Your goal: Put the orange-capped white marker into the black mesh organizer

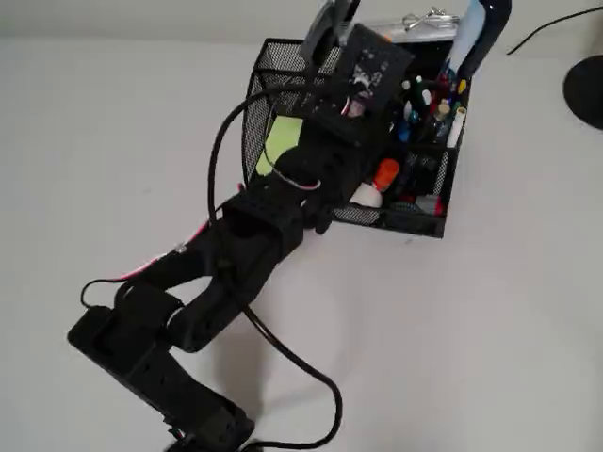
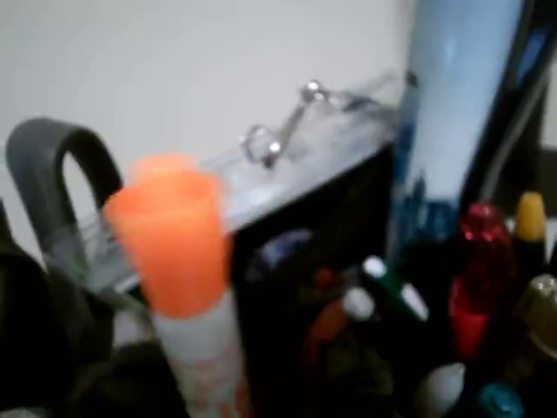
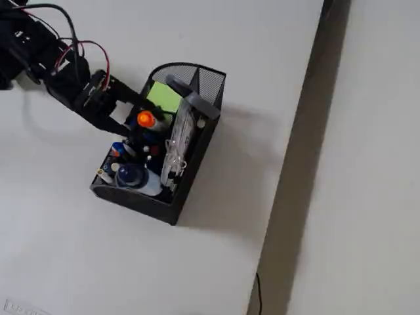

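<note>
The orange-capped white marker (image 2: 174, 235) stands upright close in front of the wrist camera, cap up, its white body (image 2: 198, 357) running down between dark blurred fingers. My gripper (image 2: 174, 387) is opening. Seen from overhead, the marker (image 1: 382, 179) is at the back compartments of the black mesh organizer (image 1: 256, 104), mostly hidden behind my gripper (image 1: 363, 188). The fixed view shows its orange cap (image 3: 146, 119) over the organizer (image 3: 205, 82), with the gripper (image 3: 133, 123) reaching in from the left.
The organizer holds a blue-and-white bottle (image 1: 476, 33), several coloured pens (image 1: 429, 108), green sticky notes (image 1: 281, 141) and a clear holder with binder clips (image 2: 278, 135). A black round object (image 1: 586, 89) lies at the far right. The table edge (image 3: 308, 131) runs down the right.
</note>
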Robot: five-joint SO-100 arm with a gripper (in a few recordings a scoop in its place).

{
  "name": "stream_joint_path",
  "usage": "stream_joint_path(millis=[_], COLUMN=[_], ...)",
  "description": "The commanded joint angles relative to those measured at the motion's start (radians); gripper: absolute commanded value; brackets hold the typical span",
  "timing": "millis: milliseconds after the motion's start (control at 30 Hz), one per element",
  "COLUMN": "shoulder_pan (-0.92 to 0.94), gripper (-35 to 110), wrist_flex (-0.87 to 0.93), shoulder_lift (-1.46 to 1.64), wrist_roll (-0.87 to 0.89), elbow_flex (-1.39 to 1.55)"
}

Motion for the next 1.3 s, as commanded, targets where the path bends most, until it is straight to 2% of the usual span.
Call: stream_joint_path(millis=[0,167,367,467,600,1000,1167,1267], shoulder_pan=[0.032,0.048,0.066,0.064,0.066,0.074,0.015,-0.023], gripper=[37,39,38,35,30,1,0,0], wrist_flex=[-0.124,-0.156,-0.127,0.034,0.353,1.158,1.404,1.419], shoulder_lift=[0.0,0.009,0.123,0.264,0.46,0.87,0.968,1.088], wrist_roll=[-0.051,-0.135,-0.095,0.002,0.196,0.927,1.101,1.106], elbow_flex=[0.035,0.084,0.129,0.133,0.12,0.12,0.144,0.259])
